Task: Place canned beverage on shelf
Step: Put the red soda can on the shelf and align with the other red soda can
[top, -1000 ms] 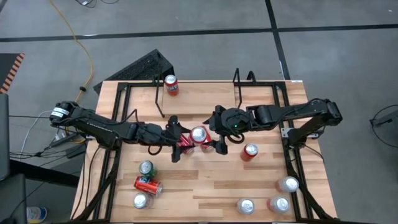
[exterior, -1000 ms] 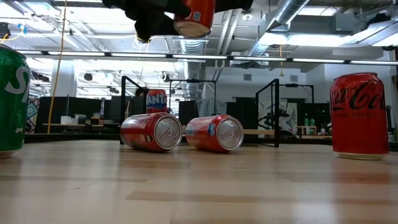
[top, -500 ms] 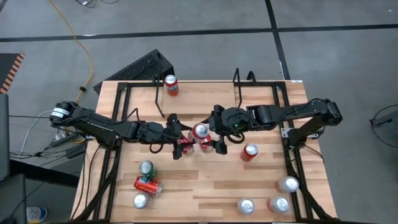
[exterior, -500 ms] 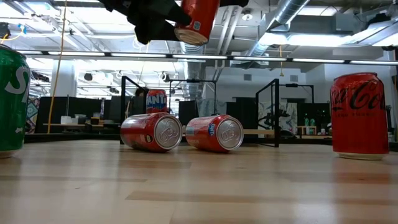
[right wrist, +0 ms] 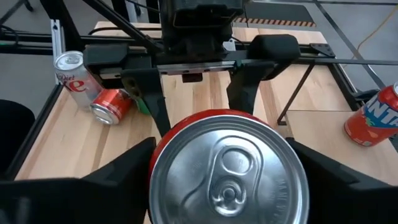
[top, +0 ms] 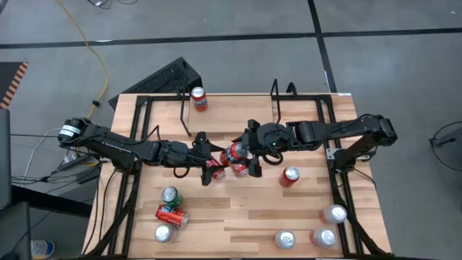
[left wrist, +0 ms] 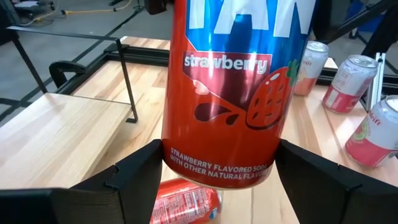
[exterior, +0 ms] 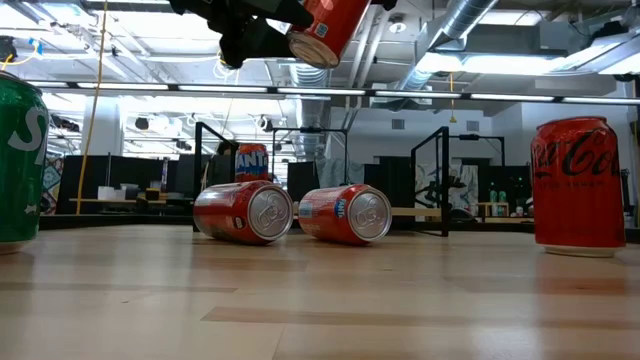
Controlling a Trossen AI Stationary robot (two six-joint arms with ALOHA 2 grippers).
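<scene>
- Tilting further than a second back: strawberry can [exterior: 326,22] now leaning over in mid-air, well above the table [top: 238,217], right gripper [top: 245,157] having drawn in against it.
- Clamping the strawberry can near its base between both left fingers [left wrist: 134,180], left gripper [top: 204,167] sitting at the can's nine o'clock in the high view.
- Pressing in on the same can at its lid end from either side, right fingers [right wrist: 118,168] at the rim, right gripper coming from three o'clock.
- Lying on their sides directly beneath, two red cans [exterior: 245,212] resting just beside each other on the wood.
- Standing at twelve o'clock of the grippers, near the table's far edge: shelf [top: 278,97] of thin black rods, with one upright orange can [top: 198,99] at its eleven o'clock end.
- Standing upright at four o'clock of the grippers, red cola can [top: 290,175].
- Clustering at seven o'clock, green can [top: 170,195] and others; more silver-topped cans at five o'clock.
</scene>
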